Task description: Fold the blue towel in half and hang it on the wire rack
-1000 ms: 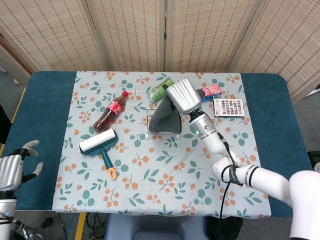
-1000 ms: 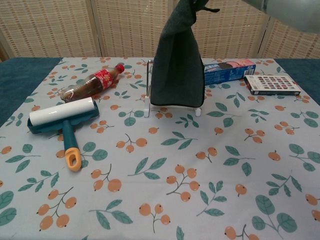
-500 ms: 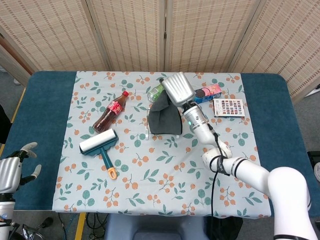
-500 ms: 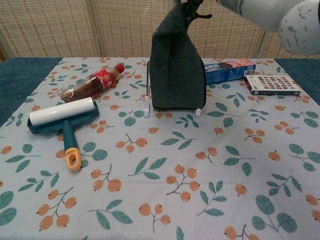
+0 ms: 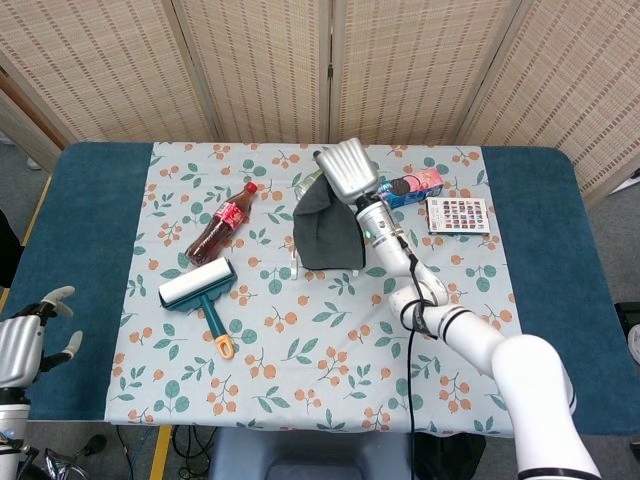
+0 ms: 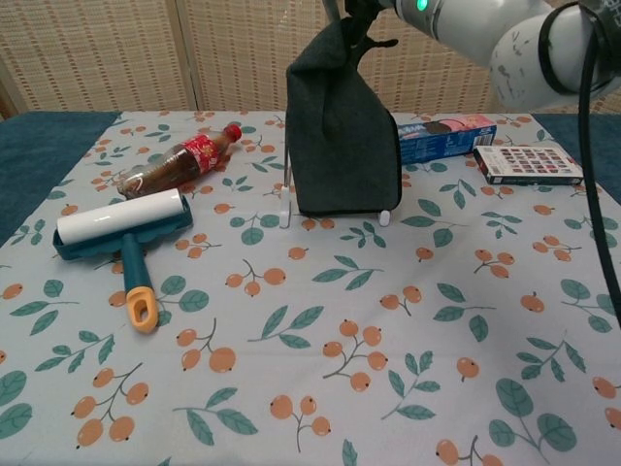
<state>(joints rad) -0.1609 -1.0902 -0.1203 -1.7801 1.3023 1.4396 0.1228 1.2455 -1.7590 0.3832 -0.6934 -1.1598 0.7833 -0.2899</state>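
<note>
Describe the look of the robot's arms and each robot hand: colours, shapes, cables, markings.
The right robot hand has a boxy silver-grey metallic back. Its arm is glossy white with rounded segments, black bands at the joints, a small green light near the wrist, and a black cable running along it. The left robot hand is silver-grey with pale fingers and dark joints.

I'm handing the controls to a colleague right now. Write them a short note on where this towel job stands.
Right hand: raised over the white wire rack, gripping the top of the dark blue-grey folded towel.
Left hand: holds nothing, off the near left table edge.
Towel: hangs down at the rack, hiding most of it; lower edge near the rack's feet.
Done: folded and brought to the rack.
Left: I cannot tell whether it drapes over the top wire. Settle it there, release, withdraw the right hand.
</note>
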